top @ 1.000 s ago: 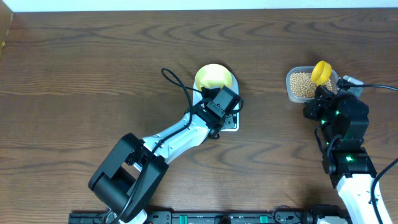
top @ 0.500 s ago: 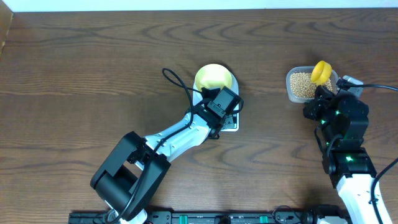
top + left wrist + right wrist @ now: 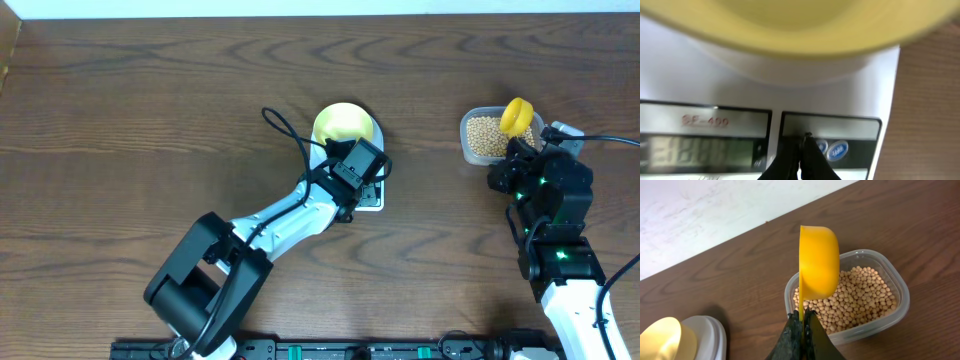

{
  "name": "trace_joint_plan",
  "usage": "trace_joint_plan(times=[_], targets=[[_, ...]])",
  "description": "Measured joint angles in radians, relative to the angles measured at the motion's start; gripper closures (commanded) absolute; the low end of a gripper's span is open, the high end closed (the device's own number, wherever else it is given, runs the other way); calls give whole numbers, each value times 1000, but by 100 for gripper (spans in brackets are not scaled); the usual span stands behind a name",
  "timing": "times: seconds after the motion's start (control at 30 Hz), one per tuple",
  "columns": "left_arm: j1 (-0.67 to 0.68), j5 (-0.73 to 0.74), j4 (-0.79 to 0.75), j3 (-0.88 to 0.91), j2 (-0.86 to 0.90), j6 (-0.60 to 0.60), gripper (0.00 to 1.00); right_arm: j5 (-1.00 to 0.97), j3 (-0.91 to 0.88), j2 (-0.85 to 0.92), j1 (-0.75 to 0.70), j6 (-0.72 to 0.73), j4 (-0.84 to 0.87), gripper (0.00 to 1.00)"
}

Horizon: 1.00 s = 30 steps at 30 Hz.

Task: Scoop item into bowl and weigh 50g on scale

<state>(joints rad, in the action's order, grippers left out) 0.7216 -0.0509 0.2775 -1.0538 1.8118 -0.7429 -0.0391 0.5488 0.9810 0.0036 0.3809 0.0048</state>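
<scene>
Left wrist view, nearest first: my left claw (image 3: 802,149) has its fingers together, empty, tips down at the front edge of the scale (image 3: 690,75); they sit just beside the round buttons (image 3: 837,149), though I cannot tell whether they are touching; the display (image 3: 700,150) to their left shows lit digits too blurred to read; beyond it, the bowl (image 3: 790,25) stands on the scale's platform.

Right wrist view, nearest first: my right claw (image 3: 802,322) is clamped on the handle of the scoop (image 3: 818,270); the cup stands on edge above the tub (image 3: 897,307); I cannot tell whether the cup holds anything; the beans (image 3: 860,295) lie in the tub, none visible in the bowl; the table (image 3: 740,280) carries tub and scale well apart.

Handling, as judged: the beans are small, hard and smooth; each is light; they roll and scatter freely; a claw cannot pinch them usefully; take hold of the scoop by its handle only and keep the cup level in transit; the bowl looks light and rigid and may slide on the platform, so leave it untouched while weighing.

Change against the earlier overhead frames: none of note; both arms, scoop, bowl and tub occupy the same positions.
</scene>
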Motion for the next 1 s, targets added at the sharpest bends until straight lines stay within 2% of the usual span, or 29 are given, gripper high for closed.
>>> trace_joint_plan(times=[0.07, 0.13, 0.17, 0.2, 0.3, 0.43, 0.5, 0.6, 0.7, 1.0], targets=[[0, 0, 22, 0, -45, 22, 90, 0, 0, 0, 0, 0, 0, 99], [0, 0, 43, 0, -106, 47, 44, 0, 0, 0, 0, 0, 1, 99], [0, 0, 66, 0, -153, 69, 16, 0, 0, 0, 0, 0, 1, 99], [0, -3, 90, 0, -193, 80, 3, 0, 0, 0, 0, 0, 3, 99], [-6, -53, 189, -1, -324, 119, 3, 0, 4, 0, 0, 2, 7, 99], [-34, -202, 336, -1, -453, 163, 3, 0, 29, 1, 0, 3, 12, 99], [-49, -254, 344, -1, -487, 179, 2, 0, 45, 1, 0, 4, 17, 99], [-89, -261, 345, -1, -525, 293, 2, 6, 66, 14, 0, 5, 28, 99], [-183, -157, 369, -2, -575, 480, 2, 19, 76, 35, 0, 6, 33, 99], [-618, 347, 586, -124, -676, 973, 2, 59, 77, 55, 0, 46, 40, 99]])
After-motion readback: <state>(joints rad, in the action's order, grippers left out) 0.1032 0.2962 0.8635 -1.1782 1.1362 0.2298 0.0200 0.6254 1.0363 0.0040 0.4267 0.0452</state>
